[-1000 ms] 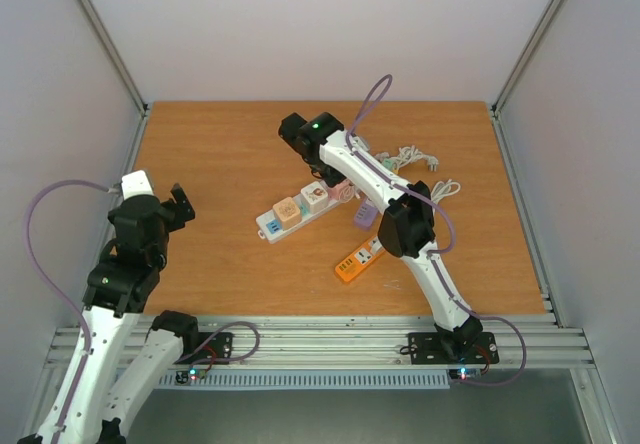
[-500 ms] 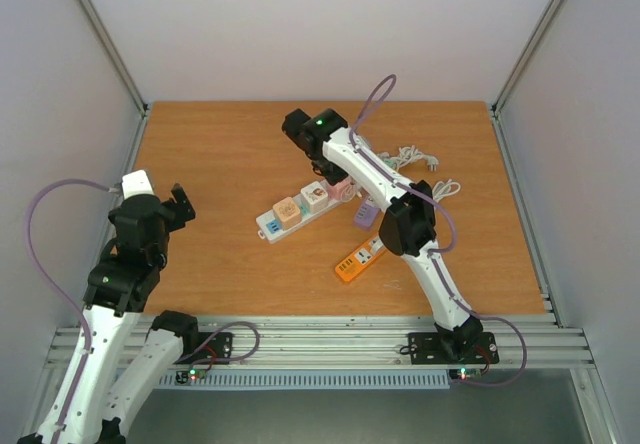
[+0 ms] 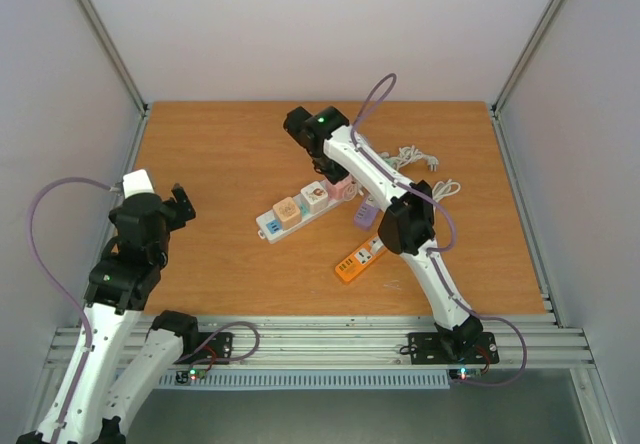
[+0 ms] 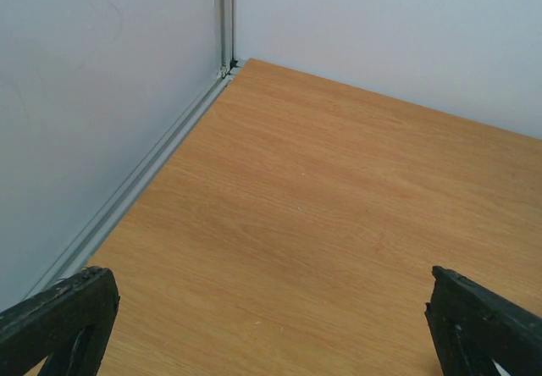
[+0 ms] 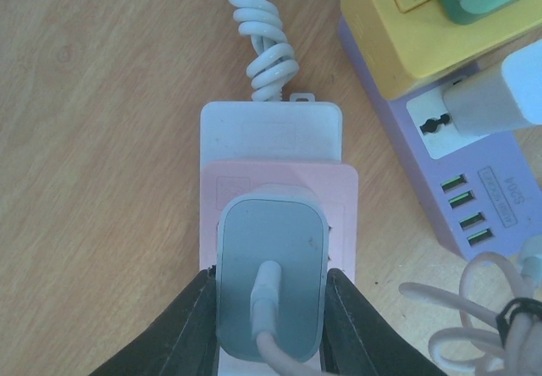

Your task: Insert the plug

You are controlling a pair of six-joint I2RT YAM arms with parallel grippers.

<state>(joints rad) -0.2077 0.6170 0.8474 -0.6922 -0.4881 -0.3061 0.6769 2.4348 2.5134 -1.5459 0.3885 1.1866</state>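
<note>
The plug is a pale grey-green block with a white cable out of its back. My right gripper is shut on it, one black finger on each side. It sits directly over the pink socket block at the end of the white power strip; its prongs are hidden. From above, the right gripper hangs over the far end of that strip. My left gripper stands open at the left, far from the strip, over bare wood.
A purple strip with USB ports lies just right of the plug, with a yellow block and a white plug on it. An orange strip lies nearer the front. Loose white cables lie at the back right.
The right wrist has shifted slightly toward the far side, with the plug still in its grip. The left arm has not moved.
</note>
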